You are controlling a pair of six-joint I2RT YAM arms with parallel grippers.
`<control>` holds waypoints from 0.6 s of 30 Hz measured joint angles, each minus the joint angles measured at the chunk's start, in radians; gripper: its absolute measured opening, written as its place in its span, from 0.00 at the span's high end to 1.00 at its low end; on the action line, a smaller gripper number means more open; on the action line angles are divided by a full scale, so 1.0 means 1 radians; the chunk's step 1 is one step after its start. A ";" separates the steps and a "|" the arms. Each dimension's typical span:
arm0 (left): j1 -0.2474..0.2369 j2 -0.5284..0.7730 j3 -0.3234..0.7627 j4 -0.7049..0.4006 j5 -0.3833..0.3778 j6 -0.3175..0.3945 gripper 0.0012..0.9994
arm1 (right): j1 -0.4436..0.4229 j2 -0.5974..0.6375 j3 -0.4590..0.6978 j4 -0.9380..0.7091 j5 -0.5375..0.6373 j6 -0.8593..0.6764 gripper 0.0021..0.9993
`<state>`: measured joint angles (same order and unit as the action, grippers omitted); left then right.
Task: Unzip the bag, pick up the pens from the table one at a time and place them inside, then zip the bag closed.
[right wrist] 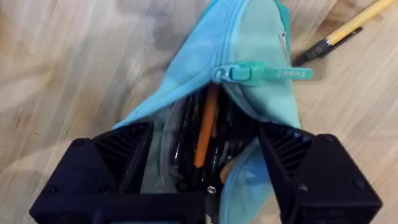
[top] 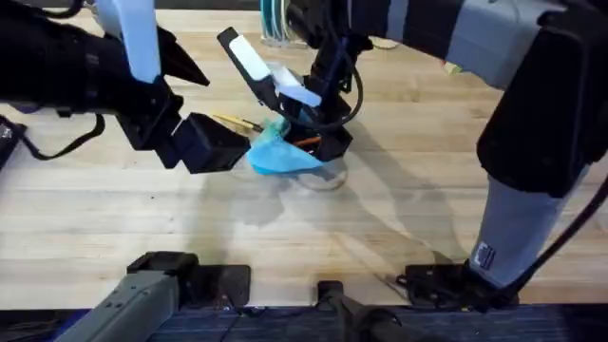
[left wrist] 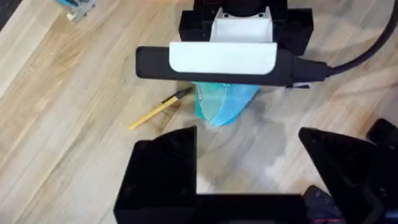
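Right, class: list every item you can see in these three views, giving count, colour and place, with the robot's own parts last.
bag: one, turquoise, mid-table, partly unzipped.
orange pen: one, inside the open bag.
yellow pen: one, black-tipped, on the table beside the bag.
table: one, light wood planks.
left gripper: black, open, hovering near the bag.
right gripper: black, its fingers astride the bag's open mouth.

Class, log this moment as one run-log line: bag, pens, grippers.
light-blue fabric bag: part unzipped | orange pen: inside | yellow pen: on table | right gripper: open over bag | left gripper: open
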<state>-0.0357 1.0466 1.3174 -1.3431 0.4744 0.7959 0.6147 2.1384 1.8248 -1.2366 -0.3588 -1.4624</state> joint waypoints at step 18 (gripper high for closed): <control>0.000 0.000 0.000 0.001 0.000 -0.002 0.01 | -0.128 -0.195 0.000 -0.006 -0.064 0.149 0.00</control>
<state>-0.0357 1.0465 1.3174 -1.3426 0.4744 0.7935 0.4869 1.9431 1.8244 -1.2423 -0.4224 -1.3136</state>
